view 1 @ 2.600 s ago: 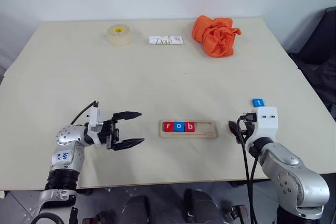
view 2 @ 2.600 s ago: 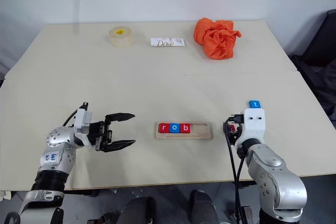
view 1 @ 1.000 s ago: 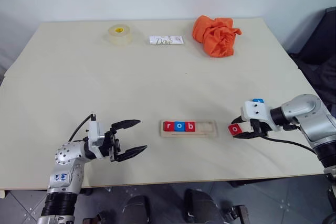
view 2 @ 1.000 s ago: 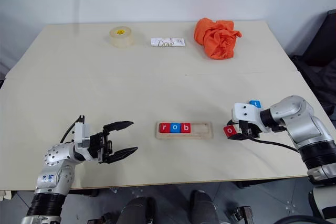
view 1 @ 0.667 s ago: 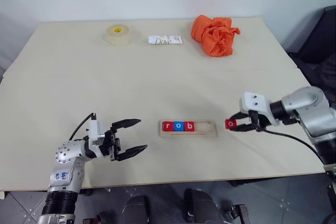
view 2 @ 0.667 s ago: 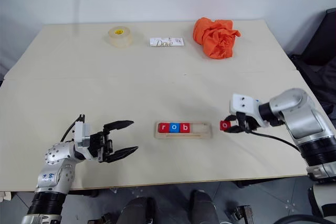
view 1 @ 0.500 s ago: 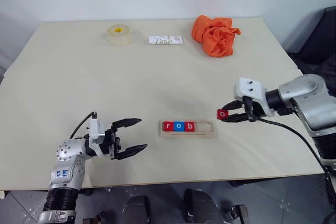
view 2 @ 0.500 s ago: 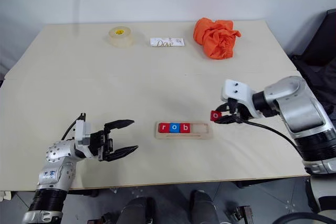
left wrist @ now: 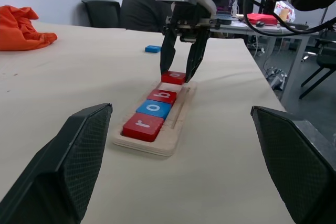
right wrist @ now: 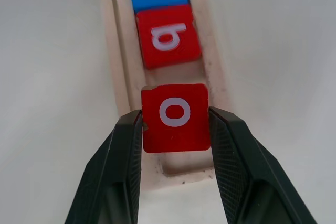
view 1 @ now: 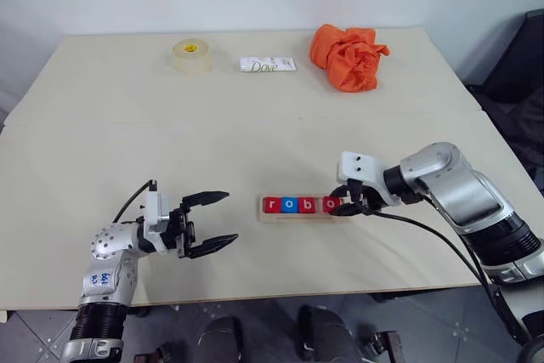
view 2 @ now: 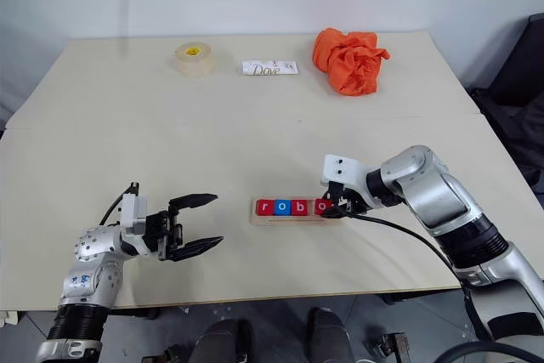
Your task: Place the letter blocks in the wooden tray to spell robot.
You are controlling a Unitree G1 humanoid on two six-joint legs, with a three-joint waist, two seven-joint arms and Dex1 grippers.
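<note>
Red o block (right wrist: 176,117) now over wooden tray (view 1: 270,217).

Right gripper (view 1: 343,206) with red tile (view 1: 331,205) over wooden tray (view 1: 305,215)

- A wide, pale beige bench (view 1: 255,125) is seen.
- At its far edge are laid a roll of clear tape (view 1: 193,54), a white Dove packet (view 1: 268,65) and a crumpled orange cloth (view 1: 348,57).
- Near the front, a long pale wooden tray (view 1: 306,207) is laid.
- A small blue tile (left wrist: 153,49) lies apart.

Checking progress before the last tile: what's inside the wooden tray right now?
In the wooden tray: r, o, b. The right gripper holds a red o over the fourth slot; the groove beneath is hidden.
</note>
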